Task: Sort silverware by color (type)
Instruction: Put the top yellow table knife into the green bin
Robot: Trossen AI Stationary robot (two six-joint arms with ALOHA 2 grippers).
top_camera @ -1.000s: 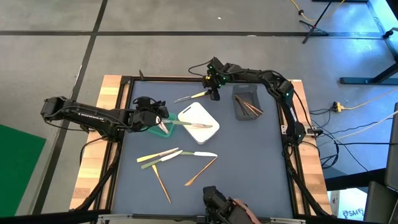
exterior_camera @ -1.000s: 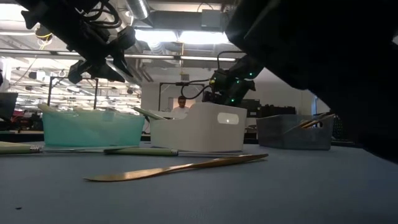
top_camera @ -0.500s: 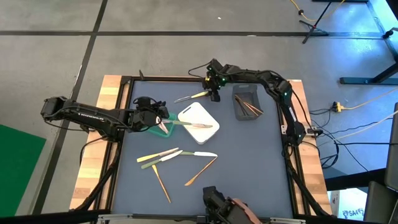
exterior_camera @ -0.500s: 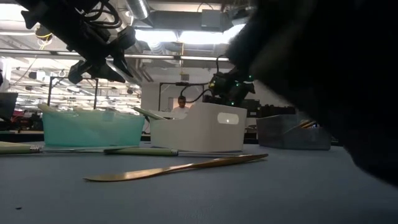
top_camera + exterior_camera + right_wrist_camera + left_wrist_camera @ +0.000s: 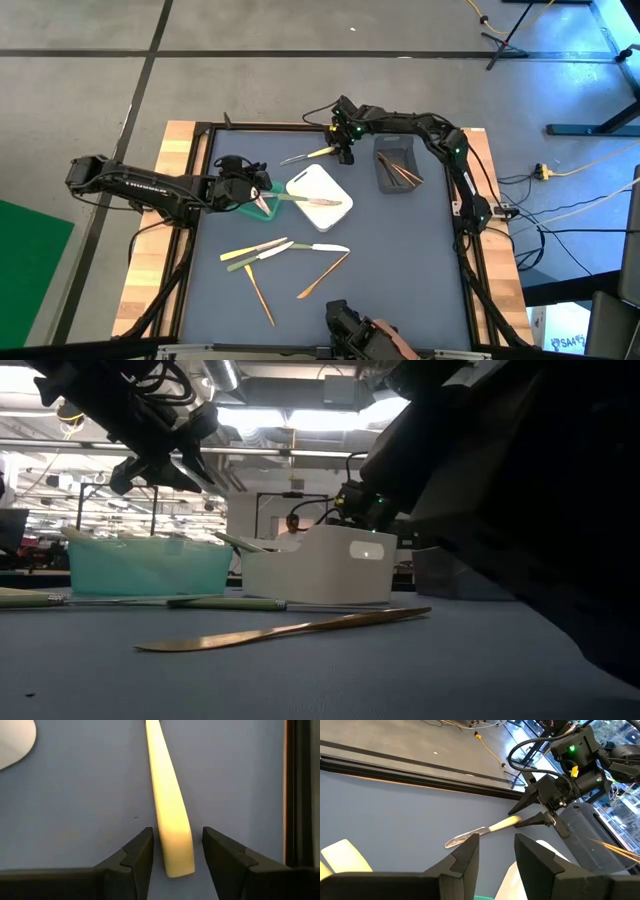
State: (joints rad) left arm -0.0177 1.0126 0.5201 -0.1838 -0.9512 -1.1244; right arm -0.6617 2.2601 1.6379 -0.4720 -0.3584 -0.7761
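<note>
Between the right tool's (image 5: 172,857) dark angular fingers, a smooth tapered yellow handle (image 5: 170,815).

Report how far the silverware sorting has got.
Done: orange-brown utensils lie in the grey bin, and one utensil rests on the white container. In hand: the right gripper, fingers open, straddles the handle of the pale yellow utensil on the mat. The left gripper hangs open over the green bin. Left: five utensils loose on the mat.
</note>
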